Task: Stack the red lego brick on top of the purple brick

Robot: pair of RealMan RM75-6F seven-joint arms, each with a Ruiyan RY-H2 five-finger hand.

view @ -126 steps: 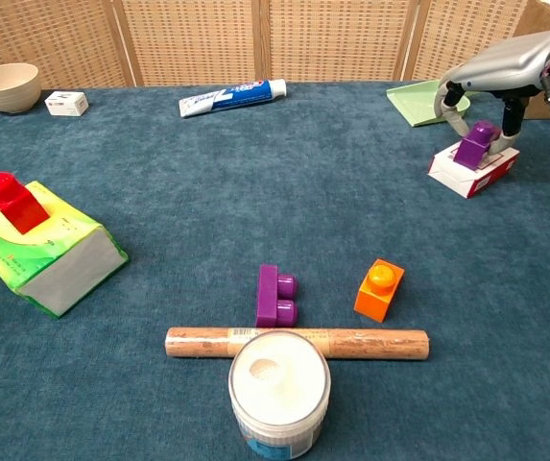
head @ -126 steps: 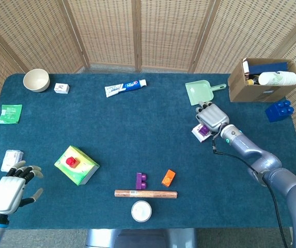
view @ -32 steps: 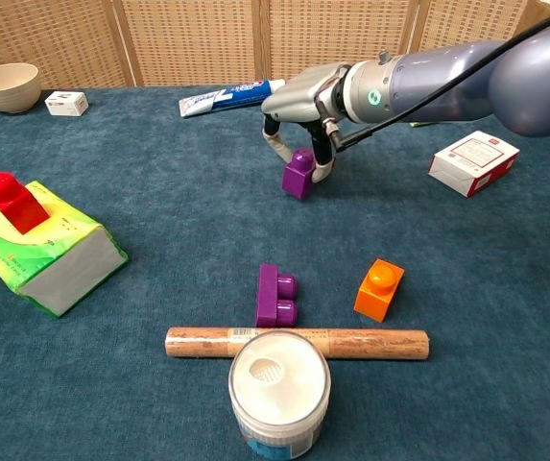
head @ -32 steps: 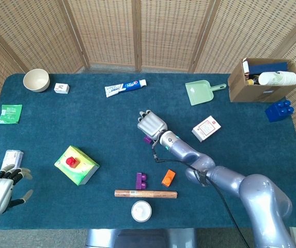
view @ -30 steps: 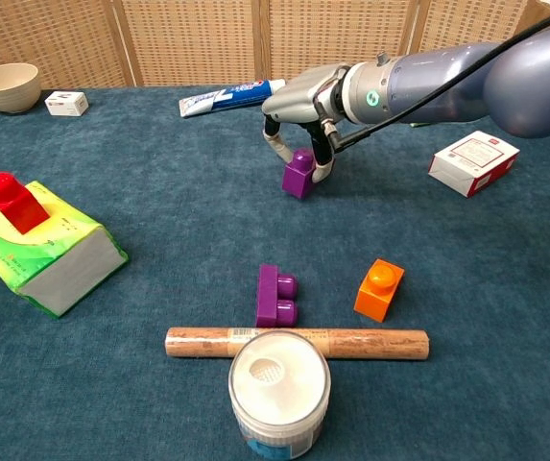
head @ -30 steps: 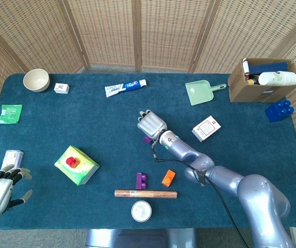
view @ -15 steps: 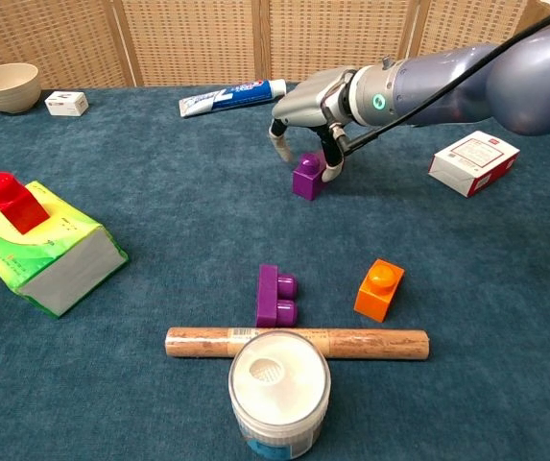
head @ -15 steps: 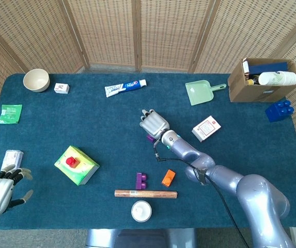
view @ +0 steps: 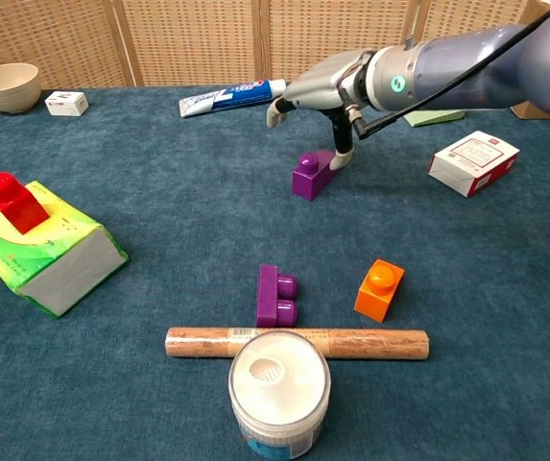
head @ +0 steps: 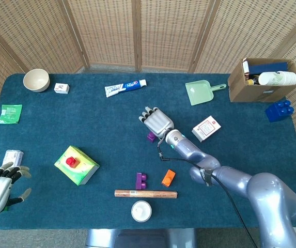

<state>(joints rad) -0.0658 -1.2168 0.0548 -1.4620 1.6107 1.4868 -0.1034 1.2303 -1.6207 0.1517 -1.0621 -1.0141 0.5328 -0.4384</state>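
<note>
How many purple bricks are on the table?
2. One purple brick sits mid-table just below the right hand, whose fingers are lifted off it. The other purple brick lies near the front, beside the wooden rod.

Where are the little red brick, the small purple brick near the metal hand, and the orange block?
Red lego brick [view: 8,200], chest view, its front face.
Small purple brick [view: 311,175], chest view, its front side.
Orange block [view: 378,290], chest view, its front face.

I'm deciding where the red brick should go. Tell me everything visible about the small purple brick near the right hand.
The small purple brick is glossy plastic with a raised stud, resting on the blue cloth near the table's middle. The right hand hovers above, fingers spread; one finger reaches down at its right edge, seemingly touching.
</note>
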